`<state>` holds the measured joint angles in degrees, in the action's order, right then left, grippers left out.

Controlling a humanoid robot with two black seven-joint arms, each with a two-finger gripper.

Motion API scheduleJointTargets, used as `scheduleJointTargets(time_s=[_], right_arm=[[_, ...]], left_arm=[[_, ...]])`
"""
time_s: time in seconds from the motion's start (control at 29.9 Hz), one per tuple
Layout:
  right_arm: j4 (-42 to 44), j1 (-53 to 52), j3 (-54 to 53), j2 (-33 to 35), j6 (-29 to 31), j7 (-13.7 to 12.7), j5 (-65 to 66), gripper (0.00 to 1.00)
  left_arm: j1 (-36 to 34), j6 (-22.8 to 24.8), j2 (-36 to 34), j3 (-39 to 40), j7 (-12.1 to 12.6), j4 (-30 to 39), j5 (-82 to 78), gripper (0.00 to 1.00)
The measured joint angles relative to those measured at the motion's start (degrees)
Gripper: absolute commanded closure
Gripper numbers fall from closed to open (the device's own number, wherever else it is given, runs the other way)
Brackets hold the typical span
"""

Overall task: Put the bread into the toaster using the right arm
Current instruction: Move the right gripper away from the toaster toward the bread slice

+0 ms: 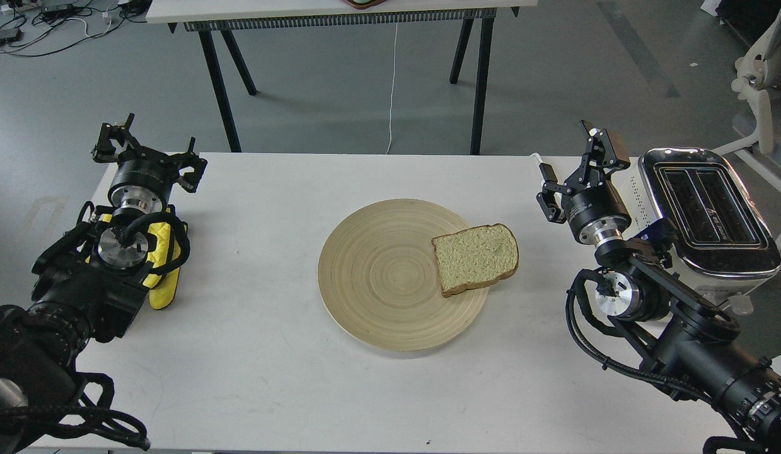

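The bread (476,258), a pale speckled slice with a brown crust, lies flat on the right edge of a round wooden plate (377,277) in the middle of the white table. The cream-white toaster (705,214) with a chrome top stands at the table's right edge, both slots facing up and empty. My right gripper (597,144) hovers just left of the toaster and right of the bread, its fingers apart and holding nothing. At the table's left side, far from the plate, my left gripper (116,135) is open and empty too.
A yellow pad (166,271) sits under my left arm at the table's left edge. A white cord (544,167) runs behind the right gripper. Beyond the far edge, another table's black legs (220,88) stand on the grey floor.
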<state>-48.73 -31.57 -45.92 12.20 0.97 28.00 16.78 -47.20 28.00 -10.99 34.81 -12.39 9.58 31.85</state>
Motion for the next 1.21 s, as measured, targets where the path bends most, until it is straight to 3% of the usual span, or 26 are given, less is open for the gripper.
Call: scheduleJointTargets(time_s=[0.33, 0.7, 0.9, 1.21], right_arm=[[-2.2, -1.2, 2.8, 0.4, -2.9, 0.0, 1.0, 0.0], [-8.9, -6.9, 20.7, 5.5, -27.4, 0.0, 13.8, 0.0], [-11.3, -6.4, 27.1, 10.6, -29.0, 0.0, 23.0, 0.0], [-11.8, -5.6, 36.1, 15.4, -29.0, 0.0, 24.3, 0.0]], left_arm=[[0.0, 0.0, 0.0, 0.0, 0.0, 0.0, 0.0, 0.0], [0.0, 0.0, 0.0, 0.0, 0.0, 0.0, 0.1, 0.0], [0.0, 0.0, 0.0, 0.0, 0.0, 0.0, 0.1, 0.0], [0.0, 0.0, 0.0, 0.0, 0.0, 0.0, 0.0, 0.0]])
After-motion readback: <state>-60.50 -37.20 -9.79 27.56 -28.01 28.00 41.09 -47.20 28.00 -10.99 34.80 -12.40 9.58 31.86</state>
